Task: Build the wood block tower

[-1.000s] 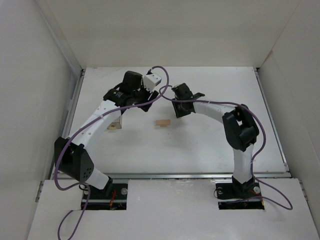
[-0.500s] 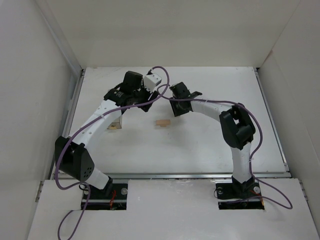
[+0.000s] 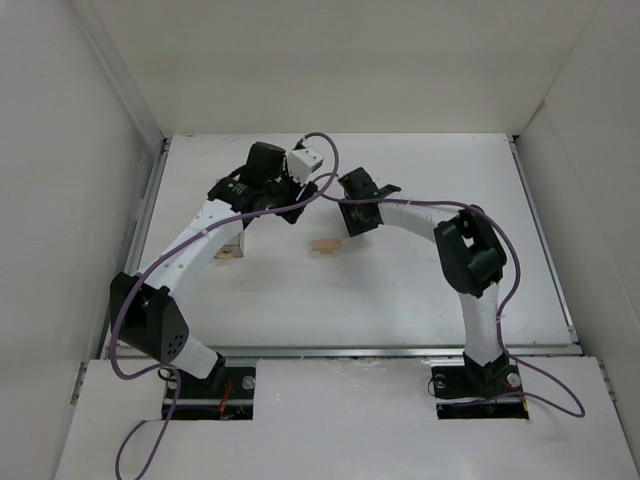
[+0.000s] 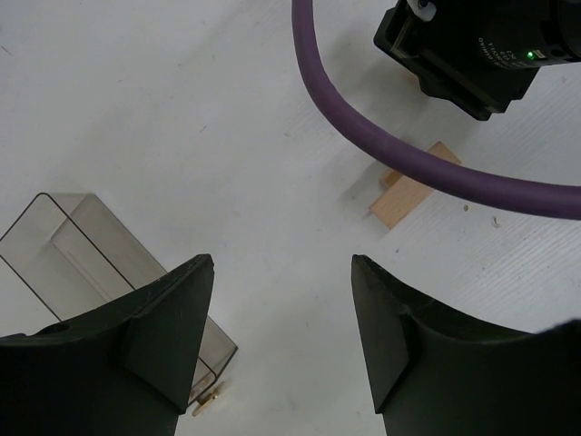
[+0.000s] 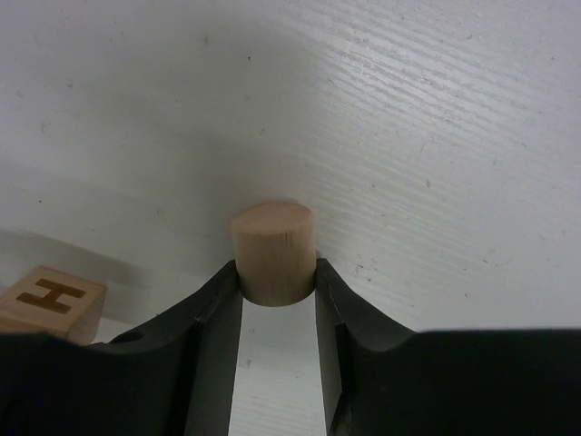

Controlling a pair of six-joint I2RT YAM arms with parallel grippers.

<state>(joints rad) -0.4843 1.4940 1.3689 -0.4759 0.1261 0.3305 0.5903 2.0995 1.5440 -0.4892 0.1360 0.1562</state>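
From above, a small wood block (image 3: 324, 245) lies on the flat white table (image 3: 420, 290), with walls (image 3: 100, 120) all around. The left gripper (image 4: 281, 272) is partly open and empty, near a clear box (image 4: 91, 245). The right gripper (image 5: 277, 282) pinches a round peg (image 5: 272, 245) by its sides. It looks light, hard and smooth; it may roll. An H block (image 5: 50, 304) sits near, maybe the same block.

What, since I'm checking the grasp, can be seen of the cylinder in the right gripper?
The cylinder is a short, pale tan wooden peg with a flat round end and faint grain down its side. The right gripper pinches it, its black fingers pressed against opposite sides. Whether it touches the table is unclear.
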